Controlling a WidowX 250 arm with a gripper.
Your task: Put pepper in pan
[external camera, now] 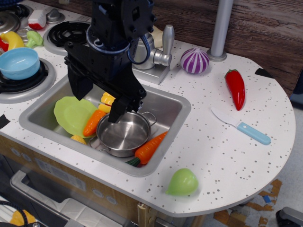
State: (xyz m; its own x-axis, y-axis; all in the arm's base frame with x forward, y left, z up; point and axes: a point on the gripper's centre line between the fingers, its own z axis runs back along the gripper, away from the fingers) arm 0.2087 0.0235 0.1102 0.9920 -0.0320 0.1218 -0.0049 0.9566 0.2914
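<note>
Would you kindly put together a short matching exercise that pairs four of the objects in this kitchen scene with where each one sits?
Things:
1. pepper
2. pan
3. blue bowl
4. purple onion

Places:
A. on a stove burner at the left
B. in the sink, between two carrots
C. on the counter beside the faucet base
D. on the counter just beyond the blue-handled knife

Pairs: 1-D, 2-B, 3-A, 4-C

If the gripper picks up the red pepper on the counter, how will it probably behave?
The pepper looks like glossy hard plastic, so probably stiff, light and somewhat slippery. Its tapering shape may let it slide out of the fingers, and a push would likely make it pivot or roll.
</note>
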